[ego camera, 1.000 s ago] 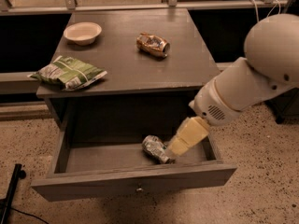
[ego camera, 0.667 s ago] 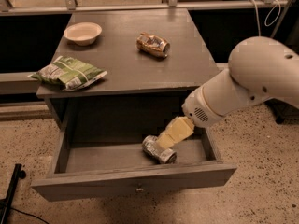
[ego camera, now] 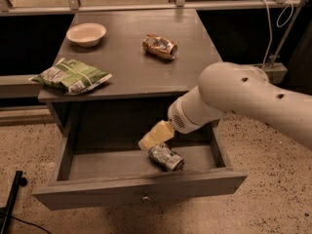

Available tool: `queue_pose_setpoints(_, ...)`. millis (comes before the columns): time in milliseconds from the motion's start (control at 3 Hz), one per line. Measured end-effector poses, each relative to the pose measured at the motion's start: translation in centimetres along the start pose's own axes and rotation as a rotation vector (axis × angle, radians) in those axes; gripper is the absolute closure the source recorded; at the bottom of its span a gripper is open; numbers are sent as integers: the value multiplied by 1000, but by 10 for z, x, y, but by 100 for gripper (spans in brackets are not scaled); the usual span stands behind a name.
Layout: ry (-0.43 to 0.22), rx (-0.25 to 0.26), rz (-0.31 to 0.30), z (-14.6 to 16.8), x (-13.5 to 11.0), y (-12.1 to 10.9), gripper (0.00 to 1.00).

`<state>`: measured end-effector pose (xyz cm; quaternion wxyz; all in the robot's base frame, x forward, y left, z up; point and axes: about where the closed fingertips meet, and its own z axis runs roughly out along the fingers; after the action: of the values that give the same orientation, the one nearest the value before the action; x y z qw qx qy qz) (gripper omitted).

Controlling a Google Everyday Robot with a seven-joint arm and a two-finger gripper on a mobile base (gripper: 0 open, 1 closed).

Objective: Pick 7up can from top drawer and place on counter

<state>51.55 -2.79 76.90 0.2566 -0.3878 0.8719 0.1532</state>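
Hand [ego camera: 148,141] angled down-left inside top drawer [ego camera: 97,165] | touching 7up can [ego camera: 166,157] | grip unclear

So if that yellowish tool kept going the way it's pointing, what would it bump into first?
Most likely the 7up can lying in the top drawer: the tool angles down just over its end. Depth is unclear; it might meet the drawer floor instead.

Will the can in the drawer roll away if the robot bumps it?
Probably a little: the can lies on its side in the drawer, so it may roll. Its dented sides could slow it. It is small and likely light, so the end effector, close beside it, could knock it.
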Motion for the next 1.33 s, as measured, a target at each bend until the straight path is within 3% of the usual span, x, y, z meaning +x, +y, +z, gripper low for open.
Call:
queue_pose_setpoints(333, 28, 107, 24, 29, 14, -18, 0)
queue_pose_setpoints(667, 44, 152, 12, 65, 41, -35, 3)
queue_pose_setpoints(1333, 99, 121, -63, 106, 68, -43, 19)
